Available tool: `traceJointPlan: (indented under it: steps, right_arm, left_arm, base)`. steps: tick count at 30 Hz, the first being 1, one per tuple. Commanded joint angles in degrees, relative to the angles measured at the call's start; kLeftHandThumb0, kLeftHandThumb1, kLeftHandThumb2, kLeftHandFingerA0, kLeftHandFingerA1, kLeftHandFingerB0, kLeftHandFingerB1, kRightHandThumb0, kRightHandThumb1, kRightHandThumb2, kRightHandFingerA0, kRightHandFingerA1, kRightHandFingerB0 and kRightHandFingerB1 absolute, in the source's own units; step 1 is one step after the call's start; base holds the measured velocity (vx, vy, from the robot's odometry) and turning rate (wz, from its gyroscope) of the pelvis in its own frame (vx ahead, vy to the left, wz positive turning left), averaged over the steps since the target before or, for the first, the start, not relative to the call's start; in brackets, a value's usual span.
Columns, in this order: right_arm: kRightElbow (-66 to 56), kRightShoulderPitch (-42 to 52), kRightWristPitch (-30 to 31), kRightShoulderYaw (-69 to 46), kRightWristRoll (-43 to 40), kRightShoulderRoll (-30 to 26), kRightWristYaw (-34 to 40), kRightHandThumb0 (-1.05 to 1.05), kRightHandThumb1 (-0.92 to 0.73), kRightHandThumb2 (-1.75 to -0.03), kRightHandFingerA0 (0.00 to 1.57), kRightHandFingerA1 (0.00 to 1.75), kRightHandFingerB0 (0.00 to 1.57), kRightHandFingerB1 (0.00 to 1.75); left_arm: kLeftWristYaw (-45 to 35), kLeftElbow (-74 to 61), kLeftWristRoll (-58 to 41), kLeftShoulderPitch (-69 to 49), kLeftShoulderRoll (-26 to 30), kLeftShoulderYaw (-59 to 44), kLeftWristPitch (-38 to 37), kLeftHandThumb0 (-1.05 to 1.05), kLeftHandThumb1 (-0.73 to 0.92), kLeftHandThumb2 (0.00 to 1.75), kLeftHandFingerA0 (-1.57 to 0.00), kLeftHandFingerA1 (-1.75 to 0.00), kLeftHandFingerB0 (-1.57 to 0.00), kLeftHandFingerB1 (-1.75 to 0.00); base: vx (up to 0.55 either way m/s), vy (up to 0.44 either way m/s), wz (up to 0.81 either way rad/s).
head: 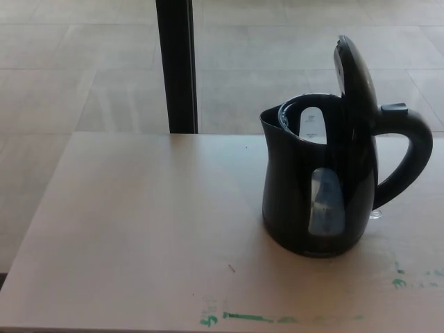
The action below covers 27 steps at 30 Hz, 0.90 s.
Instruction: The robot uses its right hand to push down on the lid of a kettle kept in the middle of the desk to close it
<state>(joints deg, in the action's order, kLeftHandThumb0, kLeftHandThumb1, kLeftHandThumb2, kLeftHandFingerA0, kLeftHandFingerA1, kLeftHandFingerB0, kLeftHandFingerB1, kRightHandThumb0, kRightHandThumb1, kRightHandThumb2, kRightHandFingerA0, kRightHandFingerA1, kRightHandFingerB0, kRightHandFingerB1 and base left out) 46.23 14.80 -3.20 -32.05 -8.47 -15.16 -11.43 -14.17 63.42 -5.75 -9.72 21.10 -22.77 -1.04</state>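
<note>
I am seeing the kettle (319,187) standing upright on the desk (139,229), right of the middle in my head view. It is showing a glossy black body that is widening toward the base, with a pale translucent water window running down its side. Its spout is pointing left and its curved handle (409,156) is sticking out to the right. The lid (355,73) is standing open, hinged up near vertical above the handle, leaving the mouth exposed.
</note>
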Motion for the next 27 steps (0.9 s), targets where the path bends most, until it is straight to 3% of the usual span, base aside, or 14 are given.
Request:
traceJointPlan:
  steps: [1, 2, 3, 8, 9, 11, 14, 15, 16, 17, 22, 23, 26, 27]
  right_arm:
    - [-10.48, 0.52, 1.05, -13.81, -19.32, -0.93, -6.16, -0.63, -0.61, -0.87, 0.26, 0.5, 0.12, 0.41]
    - [-10.75, -0.22, 0.95, -13.95, -18.91, -1.7, -6.55, -0.63, -0.62, -0.88, 0.23, 0.5, 0.09, 0.39]
    - [-9.78, -1.93, -0.03, -14.2, -18.23, -2.89, -6.36, -0.63, -0.61, -0.89, 0.25, 0.51, 0.12, 0.41]
    - [-18.74, -8.81, 2.08, -13.99, -16.9, -6.74, -4.11, -0.64, -0.6, -0.89, 0.24, 0.5, 0.09, 0.4]
    - [-20.28, -10.26, 2.53, -13.85, -16.81, -7.36, -4.09, -0.57, -0.78, -0.63, 0.33, 0.38, 0.15, 0.27]
    - [-23.16, -12.77, 3.77, -13.17, -15.86, -8.41, -2.87, -0.56, -0.79, -0.64, 0.31, 0.37, 0.14, 0.26]
    - [-24.96, -19.0, 4.68, -11.19, -14.38, -11.4, -2.33, -0.57, -0.66, -0.83, 0.2, 0.44, 0.08, 0.35]
    - [-24.8, -21.18, 5.67, -10.93, -16.89, -12.81, -6.57, -0.3, -0.66, -1.13, 0.0, 0.49, 0.0, 0.49]
    - [-24.85, -21.23, 5.83, -10.97, -16.88, -12.83, -6.58, -0.3, -0.66, -1.13, 0.0, 0.49, 0.0, 0.49]
    - [-28.38, -24.59, 8.27, -8.75, -15.4, -14.28, -4.44, -0.62, -0.65, -0.9, 0.22, 0.48, 0.09, 0.39]
    - [-33.22, -31.8, 8.48, -1.7, -11.62, -17.56, -4.66, -0.74, -0.6, -0.96, 0.29, 0.54, 0.17, 0.44]
    - [-33.6, -33.51, 8.37, -0.07, -11.66, -17.88, -5.59, -0.77, -0.74, -0.63, 0.35, 0.48, 0.27, 0.3]
    - [-36.56, -38.33, 12.54, 5.02, -10.34, -18.68, -4.22, -0.77, -0.77, -0.63, 0.31, 0.44, 0.22, 0.3]
    - [-37.1, -39.33, 12.77, 6.43, -9.62, -18.65, -3.88, -0.76, -0.6, -0.95, 0.24, 0.53, 0.17, 0.43]
  left_arm:
    - [-10.35, 5.32, -10.46, 2.13, 4.59, -9.3, 0.89, -0.73, 0.75, 0.63, -0.47, -0.52, -0.33, -0.34]
    - [-10.73, 5.12, -10.7, 2.07, 4.47, -9.8, 1.13, -0.72, 0.6, 0.98, -0.42, -0.61, -0.25, -0.48]
    - [-11.13, 5.19, -10.84, 2.09, 4.43, -10.2, 1.16, -0.71, 0.75, 0.63, -0.44, -0.52, -0.34, -0.35]
    - [-11.47, 5.57, -10.36, 2.1, 4.47, -11.2, 0.99, -0.75, 0.75, 0.63, -0.43, -0.52, -0.31, -0.35]
    - [-11.52, 5.63, -10.35, 2.2, 4.52, -11.47, 1.27, -0.74, 0.75, 0.63, -0.45, -0.51, -0.32, -0.34]
    - [-11.52, 5.66, -10.32, 2.3, 4.6, -11.87, 1.55, -0.74, 0.75, 0.63, -0.46, -0.52, -0.33, -0.35]
    - [-11.9, 5.88, -10.02, 2.08, 4.49, -12.03, 0.69, -0.74, 0.75, 0.63, -0.43, -0.53, -0.32, -0.35]
    - [-12.05, 6.05, -10.33, 2.21, 4.5, -12.31, 0.87, -0.72, 0.75, 0.63, -0.42, -0.52, -0.31, -0.35]
    - [-12.1, 6.11, -10.35, 2.23, 4.52, -12.32, 0.84, -0.72, 0.75, 0.63, -0.42, -0.52, -0.31, -0.35]
    - [-11.8, 6.54, -10.07, 2.39, 4.65, -12.21, 0.59, -0.71, 0.75, 0.63, -0.45, -0.52, -0.33, -0.35]
    - [-12.49, 6.82, -10.27, 2.37, 4.95, -11.77, 0.44, -0.74, 0.76, 0.63, -0.43, -0.49, -0.32, -0.34]
    - [-12.51, 6.88, -10.07, 2.09, 5.15, -11.47, 0.19, -0.75, 0.77, 0.63, -0.41, -0.47, -0.31, -0.34]
    - [-13.2, 7.27, -10.77, 2.03, 5.25, -11.68, 0.18, -0.74, 0.76, 0.63, -0.39, -0.47, -0.28, -0.34]
    - [-12.64, 7.94, -10.79, 2.12, 5.19, -11.76, 0.19, -0.73, 0.75, 0.63, -0.42, -0.47, -0.32, -0.34]
  base:
    - [0.0, 0.0, 0.0]
    - [0.0, 0.0, 0.0]
    - [0.0, 0.0, 0.0]
    - [0.0, 0.0, 0.0]
    - [0.0, 0.0, 0.0]
    - [0.0, 0.0, 0.0]
    - [0.0, 0.0, 0.0]
    - [0.0, 0.0, 0.0]
    - [0.0, 0.0, 0.0]
    - [0.0, 0.0, 0.0]
    - [0.0, 0.0, 0.0]
    - [0.0, 0.0, 0.0]
    - [0.0, 0.0, 0.0]
    - [0.0, 0.0, 0.0]
